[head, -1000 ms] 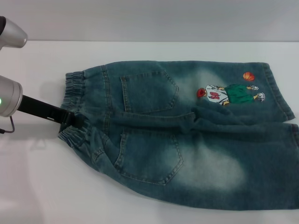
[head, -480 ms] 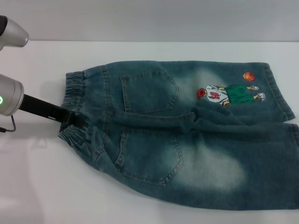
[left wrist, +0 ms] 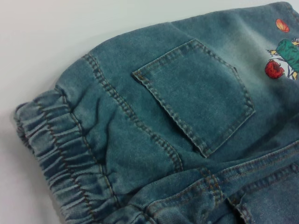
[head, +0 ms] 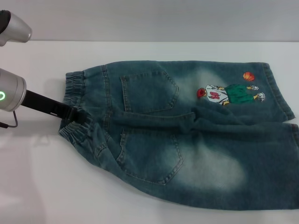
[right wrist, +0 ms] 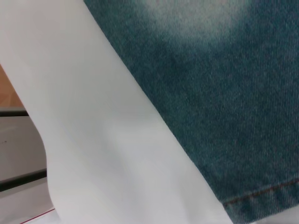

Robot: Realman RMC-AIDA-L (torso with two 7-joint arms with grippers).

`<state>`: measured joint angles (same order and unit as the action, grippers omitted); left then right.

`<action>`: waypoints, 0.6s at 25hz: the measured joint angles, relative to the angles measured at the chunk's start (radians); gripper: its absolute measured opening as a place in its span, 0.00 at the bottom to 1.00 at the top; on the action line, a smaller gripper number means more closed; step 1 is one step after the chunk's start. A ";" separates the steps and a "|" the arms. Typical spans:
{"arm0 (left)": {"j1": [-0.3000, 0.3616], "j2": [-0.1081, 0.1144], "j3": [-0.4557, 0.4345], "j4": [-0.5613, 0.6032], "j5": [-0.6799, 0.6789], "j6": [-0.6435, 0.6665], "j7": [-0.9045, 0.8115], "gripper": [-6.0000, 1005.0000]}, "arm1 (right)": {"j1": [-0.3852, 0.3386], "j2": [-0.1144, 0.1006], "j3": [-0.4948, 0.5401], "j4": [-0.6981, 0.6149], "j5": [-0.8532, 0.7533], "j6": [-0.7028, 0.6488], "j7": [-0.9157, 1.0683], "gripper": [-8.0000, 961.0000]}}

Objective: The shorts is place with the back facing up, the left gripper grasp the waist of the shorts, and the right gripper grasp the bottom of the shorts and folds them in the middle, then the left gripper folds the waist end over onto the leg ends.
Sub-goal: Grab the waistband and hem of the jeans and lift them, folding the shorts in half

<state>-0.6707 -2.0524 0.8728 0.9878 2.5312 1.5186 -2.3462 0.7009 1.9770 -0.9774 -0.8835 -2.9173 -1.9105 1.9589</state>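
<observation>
Blue denim shorts (head: 187, 135) lie flat with the back pockets up, the elastic waist (head: 74, 86) to the left and the leg ends to the right. My left gripper (head: 74, 116) sits at the middle of the waistband, where the fabric is bunched, and it looks shut on the waist. The left wrist view shows the gathered waistband (left wrist: 56, 154) and one back pocket (left wrist: 196, 93) from close up, with no fingers visible. My right gripper is out of the head view. Its wrist view shows a leg panel (right wrist: 224, 93) and its stitched hem (right wrist: 261, 198).
The shorts rest on a white table (head: 37, 182). A cartoon basketball-player print (head: 231, 93) marks the far leg. The table's edge and a wood-coloured surface beyond it (right wrist: 7, 93) appear in the right wrist view.
My left arm has shifted slightly away from me and to the right along the waist. The near part of the waistband has been nudged a little with it. The rest of the shorts is unmoved.
</observation>
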 joint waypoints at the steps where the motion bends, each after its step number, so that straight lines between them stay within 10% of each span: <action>1: 0.000 0.000 0.000 0.000 0.000 0.000 0.000 0.05 | 0.001 0.001 0.000 0.000 0.000 0.000 0.000 0.60; 15: 0.002 0.000 0.000 -0.010 0.000 -0.003 0.007 0.05 | -0.006 0.008 0.002 -0.017 0.000 0.004 0.018 0.60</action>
<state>-0.6683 -2.0524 0.8728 0.9783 2.5310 1.5154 -2.3393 0.6952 1.9852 -0.9752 -0.9002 -2.9177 -1.9067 1.9774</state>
